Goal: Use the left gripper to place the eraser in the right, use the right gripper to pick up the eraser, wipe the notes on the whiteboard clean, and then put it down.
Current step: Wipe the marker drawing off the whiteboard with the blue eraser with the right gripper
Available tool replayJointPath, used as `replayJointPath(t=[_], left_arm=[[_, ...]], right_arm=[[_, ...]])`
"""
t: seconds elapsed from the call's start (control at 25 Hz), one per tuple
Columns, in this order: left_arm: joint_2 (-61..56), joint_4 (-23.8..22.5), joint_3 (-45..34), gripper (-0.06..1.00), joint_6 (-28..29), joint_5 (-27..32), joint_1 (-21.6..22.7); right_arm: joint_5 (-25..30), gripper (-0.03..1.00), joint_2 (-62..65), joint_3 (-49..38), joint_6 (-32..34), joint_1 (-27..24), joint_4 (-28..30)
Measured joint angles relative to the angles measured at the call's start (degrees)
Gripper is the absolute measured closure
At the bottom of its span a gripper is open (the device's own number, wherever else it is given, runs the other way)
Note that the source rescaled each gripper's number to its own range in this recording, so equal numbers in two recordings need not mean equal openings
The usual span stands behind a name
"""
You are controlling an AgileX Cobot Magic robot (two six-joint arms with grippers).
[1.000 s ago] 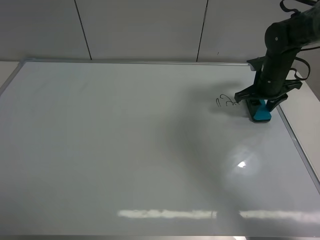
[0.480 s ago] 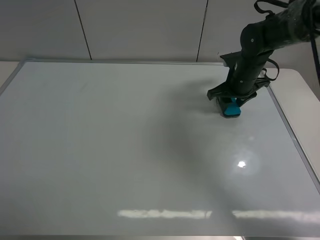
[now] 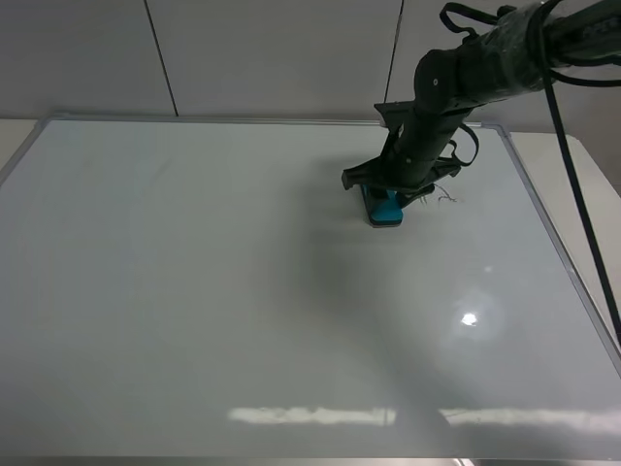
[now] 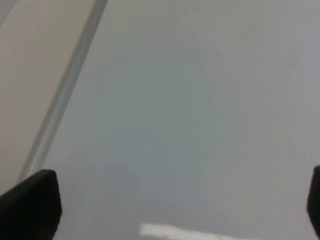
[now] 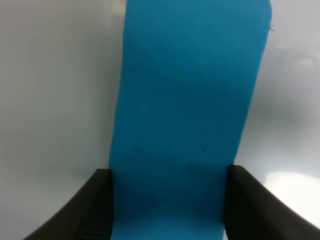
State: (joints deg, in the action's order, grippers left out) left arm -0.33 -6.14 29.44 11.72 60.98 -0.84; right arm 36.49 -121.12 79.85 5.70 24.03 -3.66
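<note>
Pinching the teal eraser [image 5: 190, 90] across its narrow sides, the right end effector [image 5: 167, 205] clamps a seemingly light, stiff block that should glide on the glossy whiteboard [image 3: 194, 291].

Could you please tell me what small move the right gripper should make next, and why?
Probably a short sweep rightward, as seen in the high view. The black two-fingered right gripper is shut on the teal-blue oblong eraser, which rests on the glossy white whiteboard. A thin black marker squiggle of notes shows unwiped just beside it on that side.
</note>
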Motion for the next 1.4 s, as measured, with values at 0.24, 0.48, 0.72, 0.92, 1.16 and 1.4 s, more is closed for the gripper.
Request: replayJointPath(t=[0.24, 0.48, 0.72, 0.92, 1.16, 1.4], left_arm=[[0.0, 0.0, 0.0, -0.06, 0.0, 0.0, 0.0], [0.0, 0.0, 0.0, -0.06, 0.0, 0.0, 0.0], [0.0, 0.0, 0.0, -0.06, 0.0, 0.0, 0.0], [0.0, 0.0, 0.0, -0.06, 0.0, 0.0, 0.0], [0.0, 0.0, 0.0, -0.06, 0.0, 0.0, 0.0], [0.0, 0.0, 0.0, -0.06, 0.0, 0.0, 0.0]], right_arm=[[1.1, 0.94, -0.6, 1.1, 2.0, 0.1, 2.4], [0.6, 0.94, -1.3, 1.4, 3.1, -1.2, 5.0], [1.0, 0.94, -2.8, 2.0, 2.9, -2.6, 5.1], [1.7, 0.94, -2.8, 2.4, 2.2, -5.9, 6.6], [6.4, 0.94, -2.3, 2.5, 0.4, -10.9, 10.6], [10.1, 0.94, -0.6, 1.3, -0.1, -15.2, 14.8]])
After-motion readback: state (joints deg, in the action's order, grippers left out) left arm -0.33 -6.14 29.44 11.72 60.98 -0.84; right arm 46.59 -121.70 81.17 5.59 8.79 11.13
